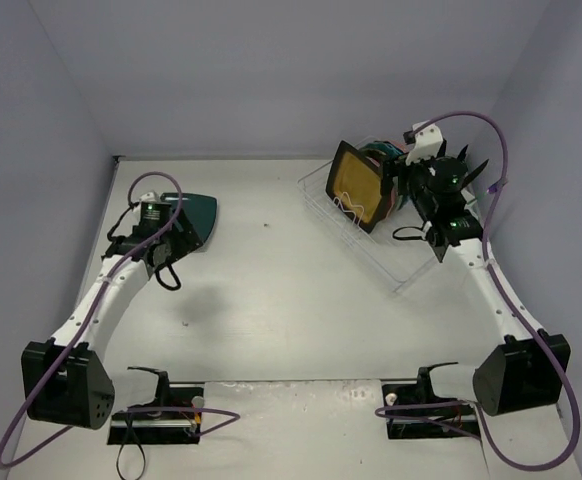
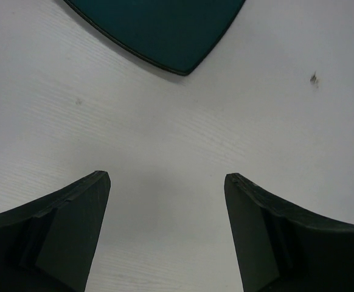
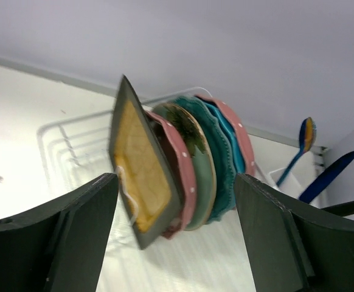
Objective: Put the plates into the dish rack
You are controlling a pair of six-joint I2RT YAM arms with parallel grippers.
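The squarish dark teal plate [image 1: 199, 216] lies flat on the table at the left; its corner shows at the top of the left wrist view [image 2: 159, 30]. My left gripper [image 1: 179, 238] [image 2: 166, 182] is open and empty over bare table just short of that corner. The mustard-yellow plate [image 1: 361, 185] [image 3: 143, 164] stands on edge at the front of the clear dish rack [image 1: 371, 245] [image 3: 61, 140]. Behind it stand a pink dotted plate [image 3: 182, 176], the mint plate [image 3: 200, 167] and a teal-blue plate [image 3: 224, 155]. My right gripper [image 1: 399, 188] [image 3: 176, 179] is open, close in front of the standing plates, holding nothing.
Blue utensils [image 3: 301, 143] stand in the rack's utensil section at the far right. The back wall runs just behind the rack and the right wall is close to the right arm. A small dark speck [image 2: 314, 78] marks the table near the teal plate.
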